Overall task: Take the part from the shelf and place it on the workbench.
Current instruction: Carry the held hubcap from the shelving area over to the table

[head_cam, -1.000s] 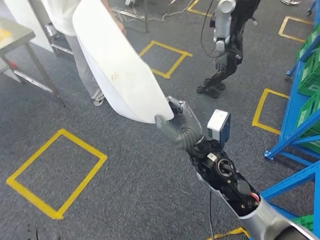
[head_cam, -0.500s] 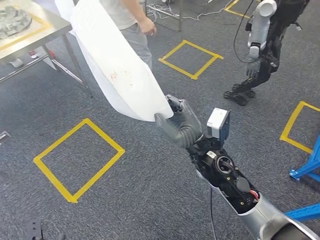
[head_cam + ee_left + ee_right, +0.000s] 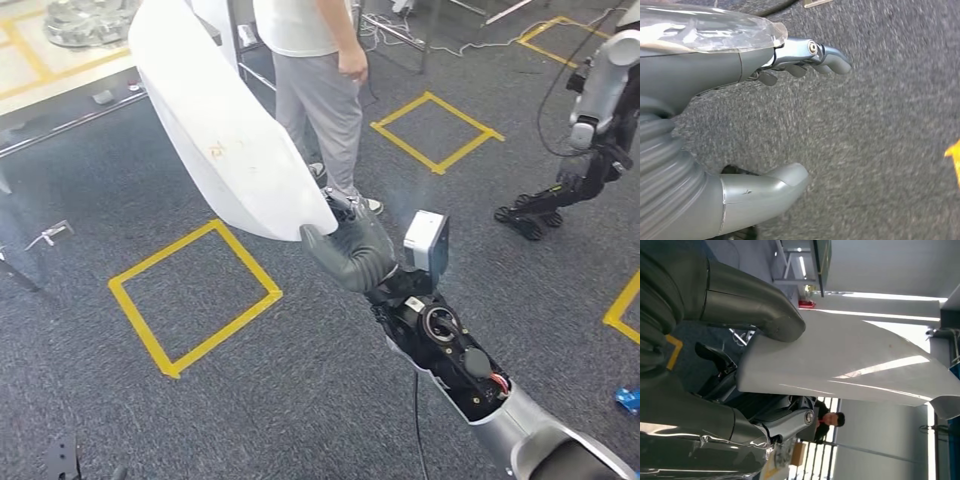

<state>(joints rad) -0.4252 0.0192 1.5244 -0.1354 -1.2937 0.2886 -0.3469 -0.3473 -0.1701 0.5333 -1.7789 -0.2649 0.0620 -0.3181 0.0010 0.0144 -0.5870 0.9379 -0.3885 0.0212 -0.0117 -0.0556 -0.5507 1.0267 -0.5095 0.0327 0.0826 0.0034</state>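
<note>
A large white curved panel, the part [image 3: 226, 130], stretches up and to the left over the carpet. My right hand [image 3: 351, 250] grips its near narrow end, thumb on top and fingers underneath. The right wrist view has the same part [image 3: 851, 360] running away from the thumb [image 3: 753, 305], pinched between thumb and fingers. My left hand [image 3: 764, 120] hangs over grey carpet with its fingers [image 3: 806, 55] and thumb apart and nothing between them. A corner of the workbench [image 3: 68, 45], with yellow tape on it, lies at the far upper left.
A person [image 3: 324, 80] in grey trousers stands just beyond the part. Another robot [image 3: 596, 120] stands at the far right. Yellow tape squares [image 3: 192, 295] mark the grey carpet. A metal frame leg [image 3: 45, 235] lies at the left edge.
The whole view has swung: the blue shelf has left the picture on the right and the workbench corner has come further in at upper left. My right hand still grips the part.
</note>
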